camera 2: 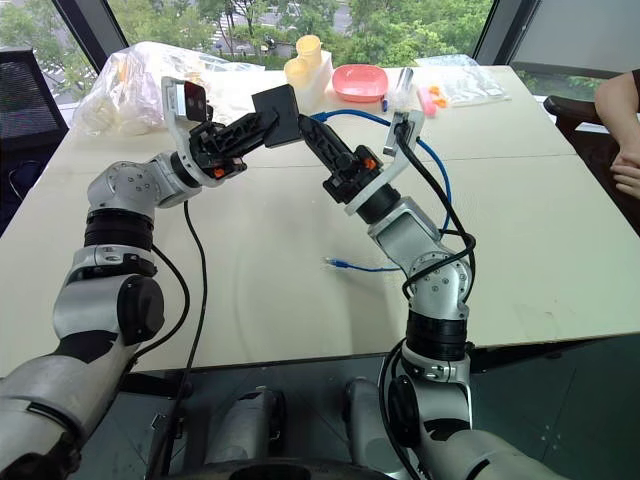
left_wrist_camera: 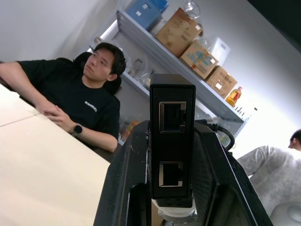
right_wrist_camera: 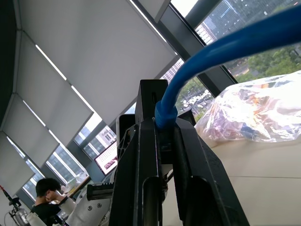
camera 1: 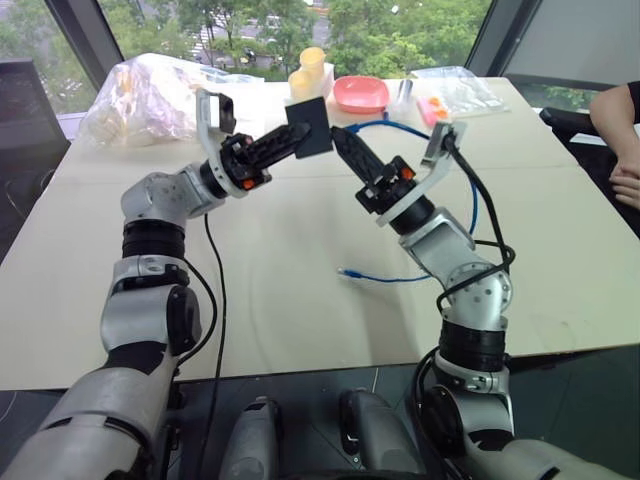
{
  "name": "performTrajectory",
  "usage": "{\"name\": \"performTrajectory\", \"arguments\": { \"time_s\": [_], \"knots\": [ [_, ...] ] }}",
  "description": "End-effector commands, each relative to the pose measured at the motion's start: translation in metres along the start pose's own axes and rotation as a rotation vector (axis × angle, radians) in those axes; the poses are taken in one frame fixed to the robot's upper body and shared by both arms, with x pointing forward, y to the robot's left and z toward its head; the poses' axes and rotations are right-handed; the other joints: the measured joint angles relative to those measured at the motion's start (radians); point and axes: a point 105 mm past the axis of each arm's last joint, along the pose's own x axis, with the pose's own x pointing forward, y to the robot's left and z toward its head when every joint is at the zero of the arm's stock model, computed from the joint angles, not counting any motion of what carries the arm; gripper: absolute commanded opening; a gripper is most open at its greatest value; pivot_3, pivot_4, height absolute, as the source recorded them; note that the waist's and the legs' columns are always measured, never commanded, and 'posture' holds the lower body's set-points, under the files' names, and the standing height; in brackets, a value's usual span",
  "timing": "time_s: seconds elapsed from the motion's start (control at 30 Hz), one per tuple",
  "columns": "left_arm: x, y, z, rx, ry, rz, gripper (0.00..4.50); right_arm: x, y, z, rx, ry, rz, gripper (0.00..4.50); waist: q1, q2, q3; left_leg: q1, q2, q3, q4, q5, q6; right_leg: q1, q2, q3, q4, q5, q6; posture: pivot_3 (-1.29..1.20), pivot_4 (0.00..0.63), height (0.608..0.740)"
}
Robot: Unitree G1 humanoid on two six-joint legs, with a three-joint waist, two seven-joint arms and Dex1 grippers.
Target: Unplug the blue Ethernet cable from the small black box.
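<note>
Pale wooden table beside tall windows

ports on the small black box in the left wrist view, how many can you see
2. Both sit in the edge of the small flat matte-black plastic box facing the camera: one near its far end, one nearer the gripper. Both look empty. Other edges are hidden.

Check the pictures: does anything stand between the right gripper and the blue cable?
Nothing visible does. The right gripper is shut on the cable, which runs out from between its fingers. Beside it the left gripper holds the box off the table. In the left wrist view both of the box's ports look empty.
</note>
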Motion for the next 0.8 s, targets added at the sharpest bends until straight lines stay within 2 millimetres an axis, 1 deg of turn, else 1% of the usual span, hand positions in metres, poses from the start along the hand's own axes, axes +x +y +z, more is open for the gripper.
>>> {"name": "performTrajectory", "arguments": {
  "time_s": [0.03,0.27,0.43,0.5,0.57,0.63,0.7,0.73,0.8],
  "knots": [
    [0.005,-0.008,0.007,0.036,-0.001,-0.032,0.54,0.004,0.014,0.006,-0.009,-0.024,0.059,0.16,0.000,0.000,0.000,0.000,0.000,0.000,0.000,0.000,0.000,0.000,0.000,0.000,0.000,0.000,0.000,0.00,0.150,0.740],
    [0.001,-0.004,0.010,0.054,-0.019,0.003,0.54,0.003,0.012,0.005,0.008,-0.028,0.041,0.16,0.000,0.000,0.000,0.000,0.000,0.000,0.000,0.000,0.000,0.000,0.000,0.000,0.000,0.000,0.000,0.00,0.150,0.740],
    [-0.013,-0.004,0.023,0.084,-0.061,0.047,0.54,-0.012,-0.011,0.041,-0.003,-0.154,-0.061,0.16,0.000,0.000,0.000,0.000,0.000,0.000,0.000,0.000,0.000,0.000,0.000,0.000,0.000,0.000,0.000,0.00,0.150,0.740],
    [-0.024,-0.005,0.030,0.100,-0.077,0.079,0.54,-0.025,-0.026,0.065,-0.032,-0.225,-0.132,0.16,0.000,0.000,0.000,0.000,0.000,0.000,0.000,0.000,0.000,0.000,0.000,0.000,0.000,0.000,0.000,0.00,0.150,0.740],
    [-0.031,-0.006,0.033,0.109,-0.087,0.102,0.54,-0.034,-0.037,0.079,-0.058,-0.260,-0.184,0.16,0.000,0.000,0.000,0.000,0.000,0.000,0.000,0.000,0.000,0.000,0.000,0.000,-0.001,0.000,0.000,0.00,0.150,0.740],
    [-0.037,-0.006,0.035,0.113,-0.088,0.119,0.54,-0.040,-0.046,0.086,-0.090,-0.260,-0.224,0.16,0.000,0.000,0.000,0.000,0.000,0.000,-0.001,0.000,0.000,0.000,-0.001,0.000,-0.001,0.000,0.000,0.00,0.150,0.740],
    [-0.038,-0.004,0.032,0.122,-0.070,0.145,0.54,-0.040,-0.053,0.087,-0.093,-0.255,-0.248,0.16,0.000,0.000,0.000,0.000,0.000,0.000,-0.001,0.000,0.000,0.000,0.000,0.000,-0.001,0.000,0.000,0.00,0.150,0.740],
    [-0.037,0.000,0.028,0.141,-0.046,0.168,0.54,-0.039,-0.058,0.086,-0.092,-0.252,-0.269,0.16,0.000,0.000,0.000,0.000,0.000,0.000,-0.001,0.000,0.000,0.000,0.000,0.000,-0.001,0.000,0.000,0.00,0.150,0.740],
    [-0.033,0.014,0.017,0.215,0.015,0.253,0.54,-0.036,-0.073,0.080,-0.069,-0.238,-0.346,0.16,0.000,0.000,0.000,0.000,0.000,0.000,-0.001,0.000,0.000,0.000,0.000,0.000,0.000,0.000,0.000,0.00,0.150,0.740]
  ]
}}
